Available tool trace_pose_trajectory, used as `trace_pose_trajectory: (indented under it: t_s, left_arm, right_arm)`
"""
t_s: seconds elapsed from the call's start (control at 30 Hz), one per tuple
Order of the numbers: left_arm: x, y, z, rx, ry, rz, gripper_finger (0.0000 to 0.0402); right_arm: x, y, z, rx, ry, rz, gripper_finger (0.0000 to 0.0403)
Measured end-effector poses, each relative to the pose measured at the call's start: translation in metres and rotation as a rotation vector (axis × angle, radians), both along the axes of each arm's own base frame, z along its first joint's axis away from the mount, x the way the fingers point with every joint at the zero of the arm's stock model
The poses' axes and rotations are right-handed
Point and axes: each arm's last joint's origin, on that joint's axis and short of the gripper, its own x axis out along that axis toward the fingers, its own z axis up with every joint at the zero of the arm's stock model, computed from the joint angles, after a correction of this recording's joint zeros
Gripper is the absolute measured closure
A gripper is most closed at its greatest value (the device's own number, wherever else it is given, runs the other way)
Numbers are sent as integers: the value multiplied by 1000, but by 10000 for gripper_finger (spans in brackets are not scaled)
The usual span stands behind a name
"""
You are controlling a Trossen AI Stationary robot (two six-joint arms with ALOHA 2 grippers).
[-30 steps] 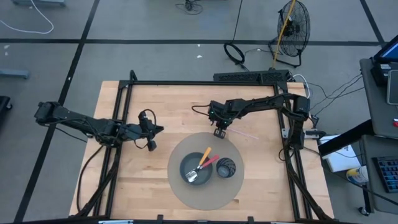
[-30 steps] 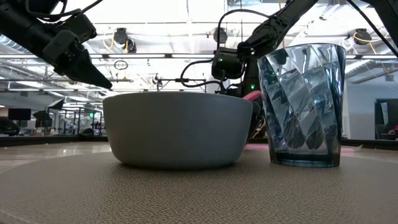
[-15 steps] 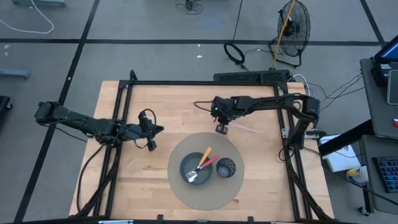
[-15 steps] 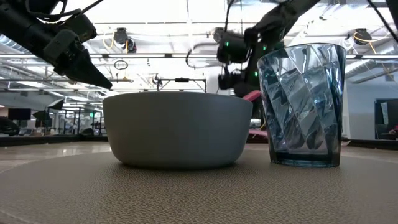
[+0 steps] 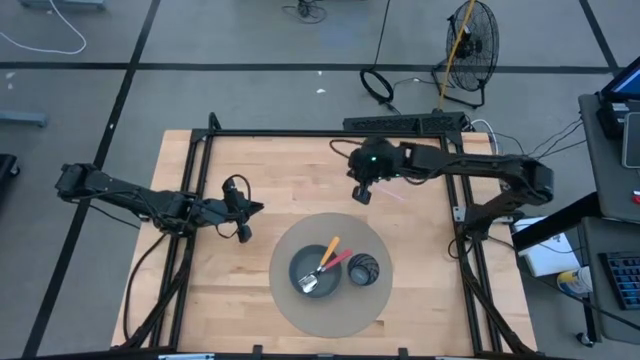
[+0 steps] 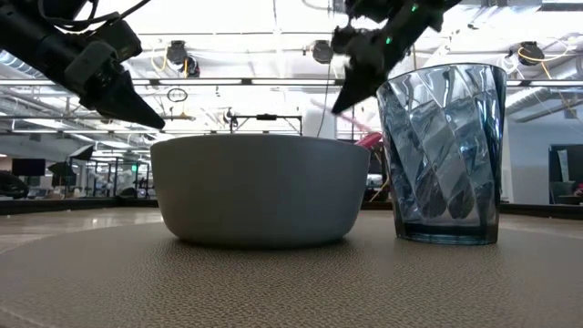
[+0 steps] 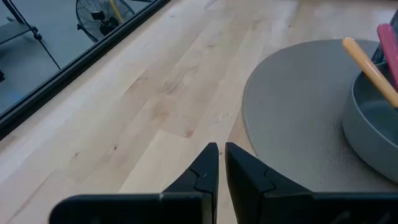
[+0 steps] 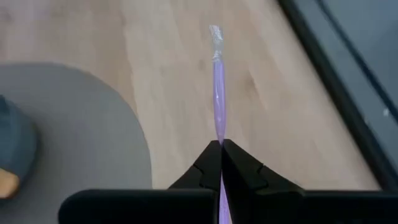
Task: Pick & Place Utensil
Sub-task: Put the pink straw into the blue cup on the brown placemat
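Note:
A thin pink-purple straw in a clear wrapper (image 8: 217,87) sticks out ahead of my right gripper (image 8: 220,144), which is shut on it above the bare wood beyond the mat (image 5: 362,192). The grey bowl (image 5: 312,272) on the round grey mat (image 5: 290,310) holds an orange-handled and a pink-handled utensil (image 5: 330,250). A blue ribbed glass (image 6: 446,150) stands right of the bowl (image 6: 260,187). My left gripper (image 7: 218,155) is shut and hovers left of the mat (image 5: 244,214). My right gripper pinches the straw between its two fingertips (image 8: 210,155). The straw runs along the fingers: one stretch shows farther back between them (image 8: 221,208), and the long stretch (image 8: 217,106) reaches forward to its crimped wrapper end (image 8: 215,32). The straw is lifted clear of the table.
A black frame rail (image 5: 330,132) runs along the table's far edge, with side rails at left and right. Bare wood lies between the left gripper and the mat (image 7: 186,81). A fan (image 5: 470,35) and cables sit on the floor beyond the table.
My right gripper has risen and moved slightly toward the table's far edge, away from the mat's far edge. The straw has gone up with it, lifted off the wood where it lay. The left arm kept still.

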Motion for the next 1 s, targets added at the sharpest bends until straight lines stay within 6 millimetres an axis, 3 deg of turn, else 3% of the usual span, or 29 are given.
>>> trace_pose_trajectory:
  t_s: [0.27,0.47,1.0]
  left_arm:
    - [1,0,2,3,-23,-4,366]
    - [2,0,3,3,-30,-5,366]
    - [5,-2,8,4,-78,-50,366]
  right_arm:
    - [-21,18,47,-64,-212,45,403]
    - [-35,34,71,-77,-330,84,403]
    - [-39,92,94,-53,-513,294,403]
